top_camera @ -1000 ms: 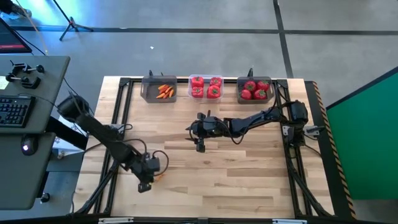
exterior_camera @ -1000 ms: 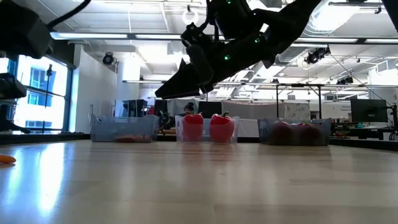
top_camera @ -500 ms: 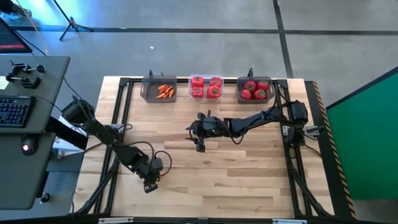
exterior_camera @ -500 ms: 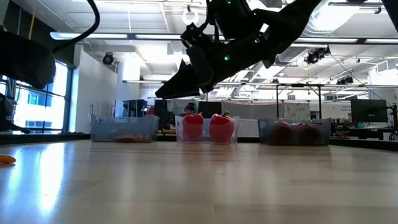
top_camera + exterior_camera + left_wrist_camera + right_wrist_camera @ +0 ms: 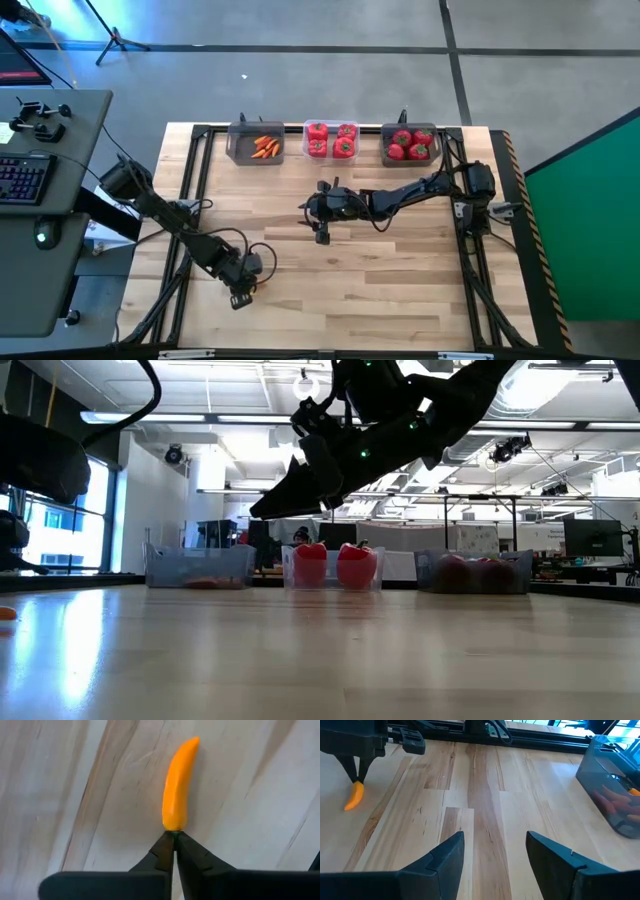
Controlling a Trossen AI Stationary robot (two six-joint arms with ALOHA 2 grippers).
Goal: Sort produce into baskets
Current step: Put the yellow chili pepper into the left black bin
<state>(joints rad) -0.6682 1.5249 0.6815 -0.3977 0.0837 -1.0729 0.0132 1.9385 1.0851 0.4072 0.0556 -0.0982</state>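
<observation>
A small orange carrot piece [image 5: 177,785] lies on the wooden table near its front left; it also shows in the right wrist view [image 5: 354,797] and at the low view's left edge [image 5: 5,613]. My left gripper [image 5: 243,293] points down with its fingers shut at the carrot's near end. My right gripper [image 5: 322,235] hovers open over the table's middle, holding nothing. Along the far edge stand three baskets: a grey one with carrot pieces [image 5: 256,145], a clear one with red peppers [image 5: 331,140] and a grey one with tomatoes [image 5: 409,143]. My left gripper has its two fingertips [image 5: 165,847] closed together on the very tip of the carrot's blunt end [image 5: 174,826]. They come from above, slanting down, in line with the carrot's length. The carrot lies flat on the table, stretching away from the tips.
A black metal frame [image 5: 190,200] runs around the tabletop. Bare wood stretches between the two arms and the baskets. A desk with a keyboard [image 5: 25,180] stands beyond the table's left edge.
My left gripper has sunk toward the table, coming down at the carrot piece, and its wrist has rolled somewhat. The carrot piece has shifted slightly on the table. My right arm has kept still.
</observation>
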